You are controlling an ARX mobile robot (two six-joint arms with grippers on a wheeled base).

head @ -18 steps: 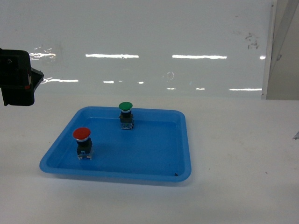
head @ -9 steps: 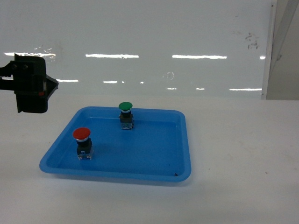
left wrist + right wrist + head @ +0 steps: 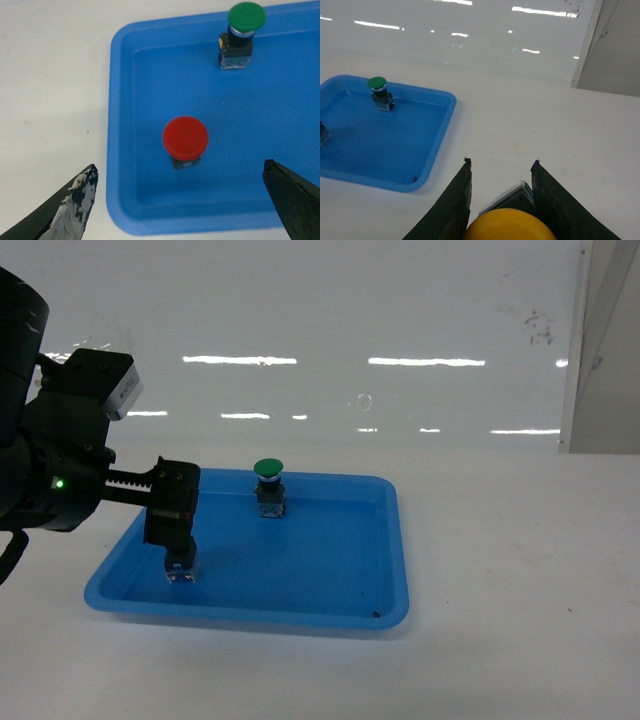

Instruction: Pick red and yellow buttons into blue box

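The red button (image 3: pixel 185 137) stands upright in the shallow blue tray (image 3: pixel 120 100), near its left wall. My left gripper (image 3: pixel 180 168) hangs open above it, with its fingers (image 3: pixel 75 200) well apart on either side and touching nothing. In the head view the left gripper (image 3: pixel 171 520) covers the red cap, and only the button's clear base (image 3: pixel 181 569) shows. The yellow button (image 3: pixel 510 226) sits between the fingers of my right gripper (image 3: pixel 501 162), which is shut on it above the white table. The blue box is out of view.
A green-capped button (image 3: pixel 268 471) stands at the back of the tray (image 3: pixel 330 615). The tray lies on a white table (image 3: pixel 520 570), with a glossy white wall behind. A small dark speck (image 3: pixel 376 615) lies in the tray's front right corner.
My left arm has swung in from the left edge to above the red button, and now hides its cap in the head view. Both tray buttons have stayed put.
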